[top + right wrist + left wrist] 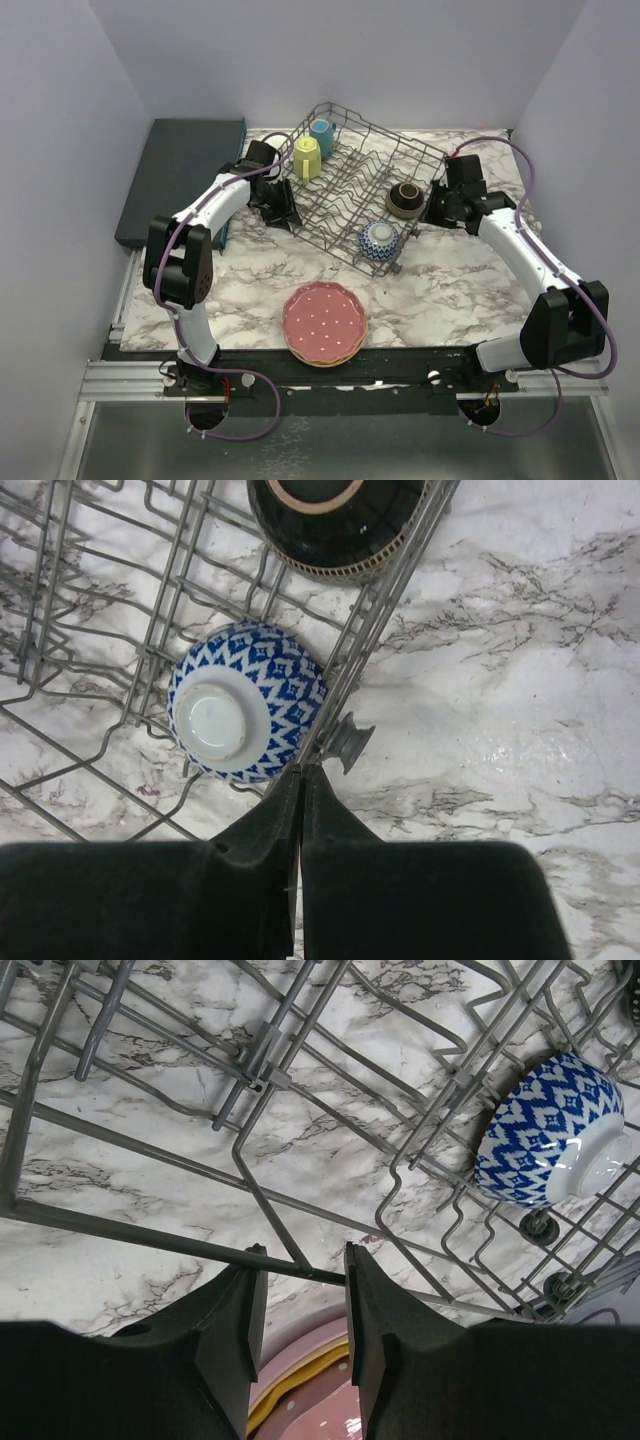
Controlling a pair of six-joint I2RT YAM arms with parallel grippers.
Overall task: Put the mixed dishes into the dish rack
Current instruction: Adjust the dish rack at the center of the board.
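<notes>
**Top external view.** The dish rack [345, 195] sits askew at the middle of the marble table [455, 290]. It holds a yellow mug [306, 158] and a blue mug [322, 132] at its far corner, a brown bowl [405, 198] by its right side, and a blue patterned bowl [380, 241] at its near corner. A stack of plates lies flat near the table's front edge, well apart from the rack, with the pink dotted plate [324, 318] on top. The left gripper [283, 208] meets the rack's left side and the right gripper [432, 210] its right side. A dark teal slab [180, 175] lies at far left.

**Left wrist view.** The jaws stand apart. A rack rim wire [150, 1238] crosses just beyond the fingertips [250, 1295]; contact cannot be told. The pink plate shows below.

**Right wrist view.** The fingers [270, 820] are pressed to a hairline seam. The rack's edge wire runs into their tips, apparently not nipped, just beside a round foot [345, 742]. The blue bowl lies foot-ring up.

**Handling (judgement).** The plates are probably glazed ceramic: rigid, slick, fairly heavy and chippable. Lying flat, each offers only its raised rim, so the top plate should be pinched at the edge, lifted, then stood on edge between tines.
</notes>
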